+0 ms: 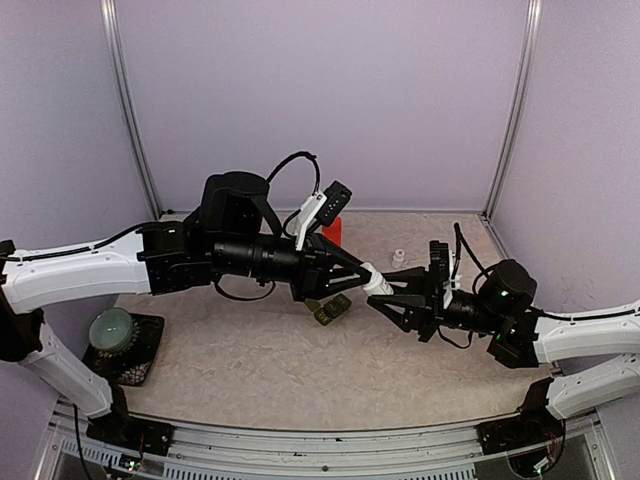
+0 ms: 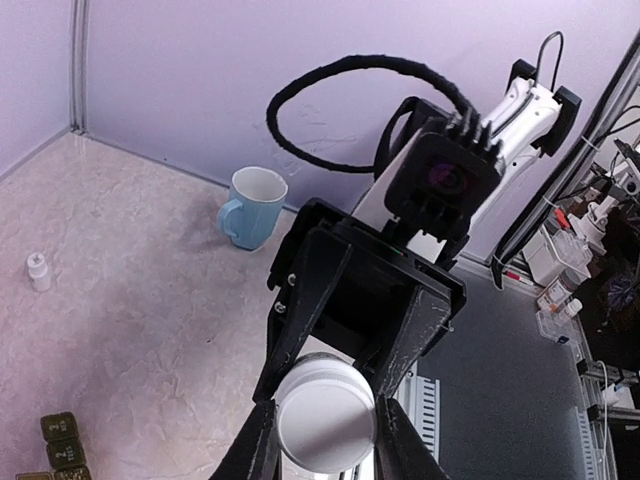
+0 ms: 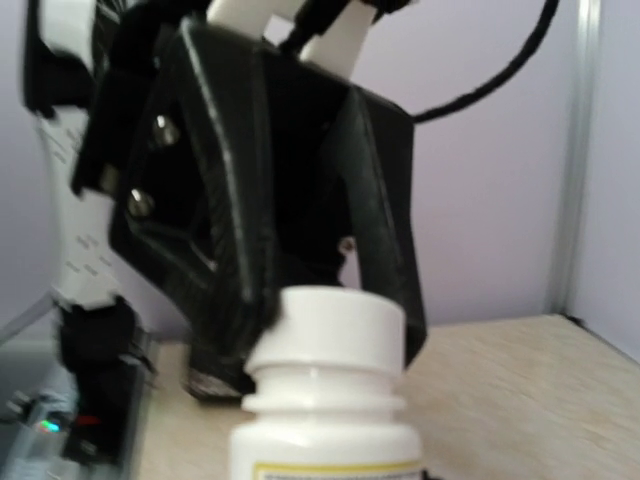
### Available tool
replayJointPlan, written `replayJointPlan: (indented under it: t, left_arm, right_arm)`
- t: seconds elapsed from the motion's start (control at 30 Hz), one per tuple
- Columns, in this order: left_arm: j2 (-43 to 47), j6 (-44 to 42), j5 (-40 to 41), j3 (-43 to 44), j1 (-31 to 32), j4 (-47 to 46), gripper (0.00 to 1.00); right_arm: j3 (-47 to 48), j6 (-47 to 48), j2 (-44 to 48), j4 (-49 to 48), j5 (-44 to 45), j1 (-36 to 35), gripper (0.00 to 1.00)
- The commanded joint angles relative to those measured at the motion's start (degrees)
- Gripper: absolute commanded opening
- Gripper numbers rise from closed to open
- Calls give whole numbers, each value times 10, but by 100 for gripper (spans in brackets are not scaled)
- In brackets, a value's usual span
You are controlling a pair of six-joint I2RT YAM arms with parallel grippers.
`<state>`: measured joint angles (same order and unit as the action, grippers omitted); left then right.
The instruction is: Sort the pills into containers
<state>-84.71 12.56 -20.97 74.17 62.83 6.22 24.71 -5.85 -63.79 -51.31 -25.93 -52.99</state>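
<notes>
The dark green plastic strip of three joined containers [image 1: 331, 310] lies on the desk [image 1: 250, 360] beneath the arms, with no pills visible in it. Just to its right, the left end effector [image 1: 368, 279] is clamped on the cap of a white plastic pill bottle [image 3: 330, 400]. The right end effector [image 1: 390, 298] grips the bottle's body. The cap looks to be still on, so all the sorting likely remains.

Soft, even, bright light; faint shadows below the left pincer [image 1: 368, 279]; right wrist view blurred, the white bottle [image 3: 325, 400] at that pincer out of focus
</notes>
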Motion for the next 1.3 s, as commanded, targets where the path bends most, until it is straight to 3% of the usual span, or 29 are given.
replayJointPlan:
  t: [0.0, 0.37, 0.5, 0.67, 0.8, 0.93, 1.1, 1.27]
  left_arm:
    - [21, -46, -44, -14, 24, -29, 22]
    - [35, -135, -68, -3, 43, 32, 29]
    - [36, -177, -63, 6, 56, 60, 43]
    - [40, -209, -61, 8, 57, 86, 56]
    - [56, -203, -32, -2, 57, 86, 75]
    - [81, -144, 26, -28, 53, 56, 97]
    - [71, -75, 59, -22, 42, 67, 99]
    - [34, 6, 86, 11, 25, 76, 99]
  right_arm:
    - [13, -109, 16, -51, -40, 10, 5]
    - [38, -277, -14, -63, -122, 27, 5]
    - [36, -341, -35, -100, -145, 33, 5]
    - [43, -366, -46, -77, -167, 37, 5]
    - [37, -353, -40, -59, -174, 36, 5]
    - [42, -273, -5, 43, -141, 36, 5]
    - [69, -152, 40, 182, -96, 37, 5]
    - [84, -94, 51, 221, -97, 35, 5]
